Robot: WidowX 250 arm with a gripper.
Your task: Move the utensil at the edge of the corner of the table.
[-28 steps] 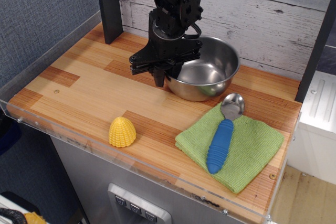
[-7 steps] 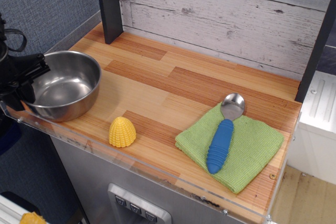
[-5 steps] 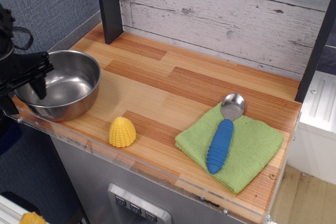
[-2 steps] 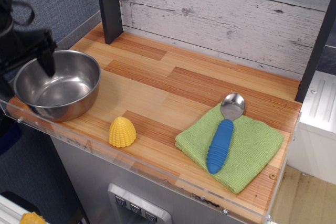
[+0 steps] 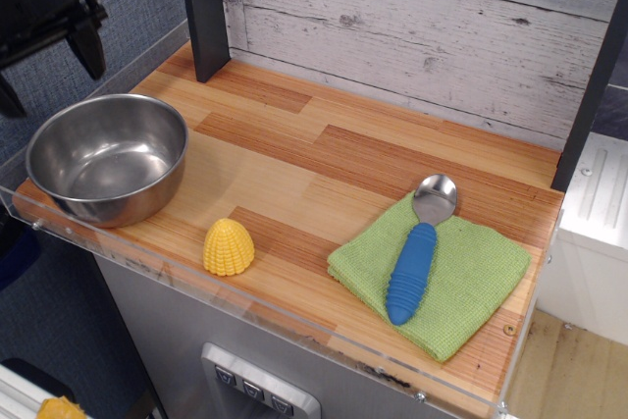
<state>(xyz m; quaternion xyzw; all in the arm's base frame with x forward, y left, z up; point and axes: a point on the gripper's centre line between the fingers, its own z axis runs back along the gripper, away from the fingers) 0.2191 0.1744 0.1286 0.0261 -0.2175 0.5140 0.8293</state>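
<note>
Steel bowl (image 5: 107, 158) sits upright at front-left corner of the table (image 5: 324, 154), against the clear rim. Gripper (image 5: 49, 64) hangs above it, fingers (image 5: 86, 41) spread apart, holding nothing. Yellow toy corn (image 5: 228, 246) stands nearby; blue-handled spoon (image 5: 418, 247) lies on green cloth (image 5: 471, 282).

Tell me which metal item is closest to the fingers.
The steel bowl at the table's near-left corner, below the gripper; the blue-handled spoon lies far right.
</note>
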